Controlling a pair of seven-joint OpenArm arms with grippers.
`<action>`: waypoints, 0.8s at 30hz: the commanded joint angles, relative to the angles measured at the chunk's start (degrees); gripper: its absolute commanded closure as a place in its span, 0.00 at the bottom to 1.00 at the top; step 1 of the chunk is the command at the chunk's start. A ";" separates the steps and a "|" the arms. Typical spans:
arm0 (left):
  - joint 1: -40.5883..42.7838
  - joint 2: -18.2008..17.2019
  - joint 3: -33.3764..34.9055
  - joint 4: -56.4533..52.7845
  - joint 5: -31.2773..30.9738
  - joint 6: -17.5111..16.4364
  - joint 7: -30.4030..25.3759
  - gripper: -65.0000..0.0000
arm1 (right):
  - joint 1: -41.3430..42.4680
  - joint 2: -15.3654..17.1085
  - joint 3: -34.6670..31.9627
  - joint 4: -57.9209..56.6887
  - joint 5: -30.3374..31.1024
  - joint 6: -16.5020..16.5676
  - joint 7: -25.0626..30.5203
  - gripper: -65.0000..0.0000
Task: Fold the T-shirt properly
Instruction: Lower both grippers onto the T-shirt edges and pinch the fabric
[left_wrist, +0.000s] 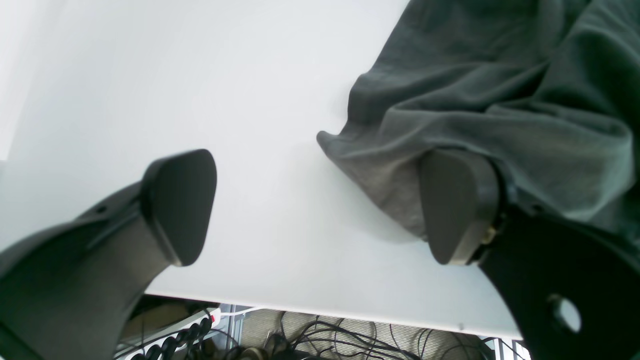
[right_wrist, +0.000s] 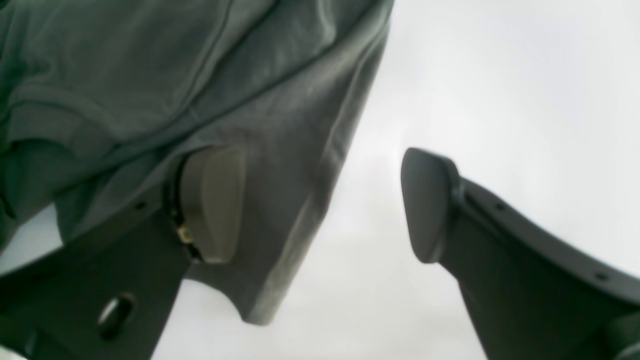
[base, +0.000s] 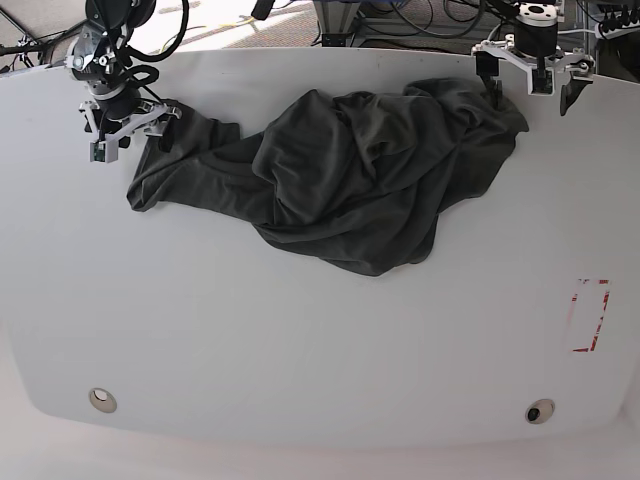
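Observation:
The dark charcoal-grey T-shirt (base: 350, 180) lies crumpled in a wrinkled heap on the far half of the white table (base: 300, 350). My right gripper (base: 130, 145) is open over the shirt's left end. In the right wrist view (right_wrist: 320, 205) one finger (right_wrist: 212, 205) lies against the cloth (right_wrist: 150, 75), the other over bare table. My left gripper (base: 530, 95) is open at the shirt's far right corner. In the left wrist view (left_wrist: 320, 207) one finger (left_wrist: 457, 205) is at the cloth's edge (left_wrist: 500, 100), the other (left_wrist: 180, 205) over bare table.
A red-outlined rectangle (base: 588, 315) is marked near the table's right edge. Two round fittings (base: 101, 399) (base: 540, 411) sit near the front edge. Beyond the table edge, the left wrist view shows a power strip (left_wrist: 170, 335) and tangled cables (left_wrist: 350, 340) on the floor.

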 joint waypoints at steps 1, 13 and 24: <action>-0.05 -0.23 -0.23 2.24 -0.24 0.29 -1.43 0.08 | -0.59 -0.53 0.20 -0.01 0.82 0.31 0.65 0.28; -3.92 -2.26 -7.52 5.50 -15.00 0.20 -0.46 0.07 | -1.47 -4.13 -2.53 -1.42 -0.41 0.31 0.56 0.41; -8.23 -4.01 -10.25 5.41 -28.54 0.20 20.73 0.07 | -1.56 -3.96 -4.81 -1.15 -0.67 0.22 0.56 0.98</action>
